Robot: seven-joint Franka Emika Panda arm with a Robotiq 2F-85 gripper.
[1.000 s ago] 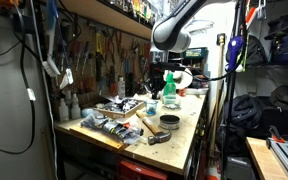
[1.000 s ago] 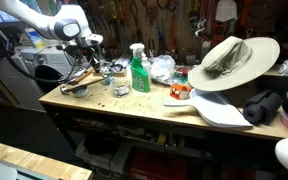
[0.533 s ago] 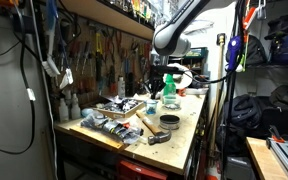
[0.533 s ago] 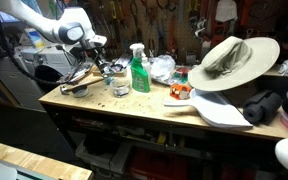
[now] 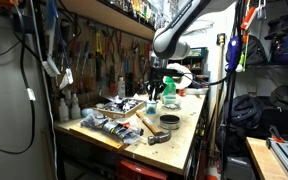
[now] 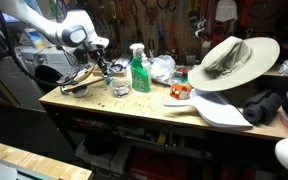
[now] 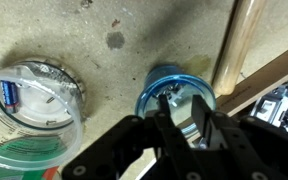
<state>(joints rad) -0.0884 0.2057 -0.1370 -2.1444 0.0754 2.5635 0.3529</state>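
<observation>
In the wrist view my gripper (image 7: 181, 101) is open, and its two fingers hang just above a small round blue cup (image 7: 156, 92) with screws or small metal parts inside. The blue cup stands on the wooden workbench (image 7: 134, 30). A clear plastic cup (image 7: 34, 100) stands just left of the blue cup, and a wooden handle (image 7: 236, 40) lies to its right. In both exterior views the gripper (image 5: 156, 84) (image 6: 105, 66) hovers low over the bench beside a green spray bottle (image 5: 169, 93) (image 6: 138, 70). Nothing is between the fingers.
A hammer (image 5: 149, 125) and a round tin (image 5: 169, 122) lie near the bench's front. A tray of tools (image 5: 119, 106) sits beside them. A large hat (image 6: 234, 58) and a white dustpan (image 6: 219, 110) fill the far end. Tools hang on the wall behind.
The gripper has moved a little toward the spray bottle and slightly lower over the blue cup. Nothing on the bench has moved.
</observation>
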